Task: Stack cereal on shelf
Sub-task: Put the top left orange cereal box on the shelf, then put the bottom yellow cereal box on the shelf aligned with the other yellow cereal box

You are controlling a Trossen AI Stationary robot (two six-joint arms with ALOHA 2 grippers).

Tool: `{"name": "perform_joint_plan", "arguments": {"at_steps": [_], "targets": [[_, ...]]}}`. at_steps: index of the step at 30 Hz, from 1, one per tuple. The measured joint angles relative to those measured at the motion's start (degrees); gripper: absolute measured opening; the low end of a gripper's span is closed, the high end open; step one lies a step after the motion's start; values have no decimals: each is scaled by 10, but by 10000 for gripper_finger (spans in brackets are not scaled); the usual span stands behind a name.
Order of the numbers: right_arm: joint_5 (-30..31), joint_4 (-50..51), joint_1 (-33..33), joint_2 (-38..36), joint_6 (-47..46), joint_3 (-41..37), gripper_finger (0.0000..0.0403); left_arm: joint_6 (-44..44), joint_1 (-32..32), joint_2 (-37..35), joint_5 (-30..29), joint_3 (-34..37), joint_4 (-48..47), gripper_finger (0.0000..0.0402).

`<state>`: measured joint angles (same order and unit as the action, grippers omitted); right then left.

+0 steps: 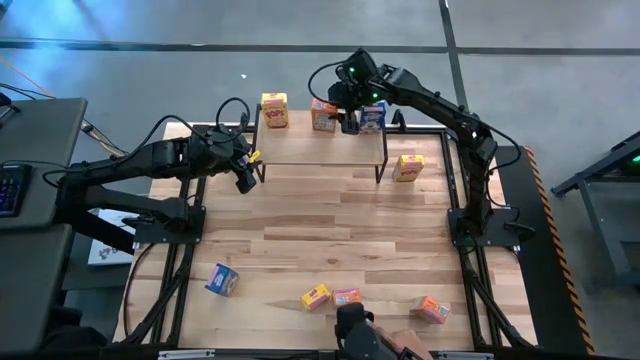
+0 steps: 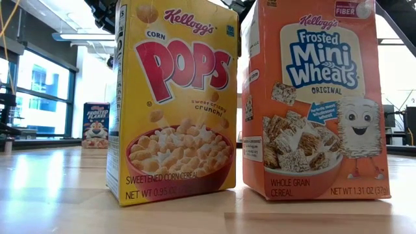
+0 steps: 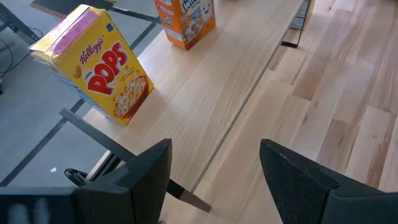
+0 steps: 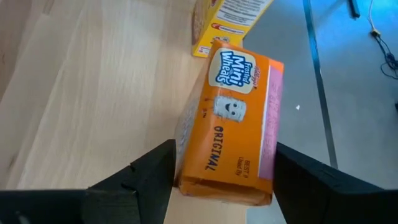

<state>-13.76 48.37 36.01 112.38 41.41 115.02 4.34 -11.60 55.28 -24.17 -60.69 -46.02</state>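
On the shelf (image 1: 320,148), right tool (image 4: 224,171) straddles an orange cereal box (image 4: 233,124), fingers released; left tool (image 3: 214,171) spread empty

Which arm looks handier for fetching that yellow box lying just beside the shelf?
The right gripper, I'd guess: it hangs open over the shelf near that yellow box. The left gripper waits at the shelf's far end.

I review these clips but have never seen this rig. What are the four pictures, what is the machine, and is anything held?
Two dark robot arms work at a wooden table. One picture looks down from above, one looks level across the tabletop, and two come from cameras on the wrists. A low shelf carries three cereal boxes; others lie scattered on the table. The right gripper straddles an orange Mini-Wheats box on the shelf, fingers standing just off its sides. The left gripper is open at the shelf's left end, near a yellow Corn Pops box. Nothing is lifted.
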Motion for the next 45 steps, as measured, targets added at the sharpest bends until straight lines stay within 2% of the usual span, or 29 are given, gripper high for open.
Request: {"name": "perform_joint_plan", "arguments": {"at_steps": [18, 26, 36, 41, 45], "targets": [[32, 34, 0, -2, 9, 46, 234, 0, 0, 0, 0, 0, 0, 235], [82, 63, -13, -2, -7, 102, 234, 0, 0, 0, 0, 0, 0, 235], [70, 204, -41, -2, -39, 198, 234, 0, 0, 0, 0, 0, 0, 235], [53, 275, -58, -16, -67, 188, 234, 0, 0, 0, 0, 0, 0, 235], [16, 329, -76, -21, -89, 188, 234, 0, 0, 0, 0, 0, 0, 235]]}}
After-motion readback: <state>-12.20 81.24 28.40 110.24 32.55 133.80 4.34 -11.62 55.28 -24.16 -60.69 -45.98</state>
